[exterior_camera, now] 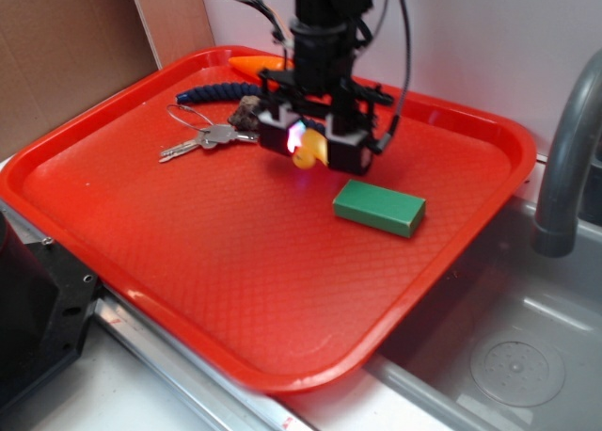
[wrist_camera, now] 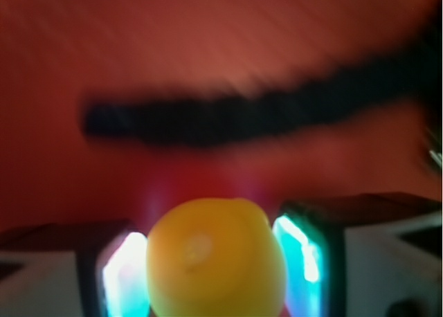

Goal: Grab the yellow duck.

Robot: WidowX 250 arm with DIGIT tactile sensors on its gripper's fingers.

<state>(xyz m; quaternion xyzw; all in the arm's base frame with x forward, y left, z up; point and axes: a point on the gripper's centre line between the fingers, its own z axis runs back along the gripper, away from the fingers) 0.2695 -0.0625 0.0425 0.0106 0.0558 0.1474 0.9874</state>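
Observation:
The yellow duck (exterior_camera: 309, 149) sits between my gripper's (exterior_camera: 310, 147) two glowing pads, held a little above the red tray (exterior_camera: 141, 215). In the wrist view the duck (wrist_camera: 216, 258) fills the gap between the lit pads (wrist_camera: 124, 279), both pressed against its sides. The gripper is shut on the duck. The wrist view is blurred; the duck's beak does not show.
A green block (exterior_camera: 378, 207) lies on the tray right of the gripper. Keys on a ring (exterior_camera: 202, 137) lie to the left. A dark blue braided cord (exterior_camera: 221, 94) and an orange carrot (exterior_camera: 256, 66) lie behind. A sink and grey faucet (exterior_camera: 564, 158) are at right.

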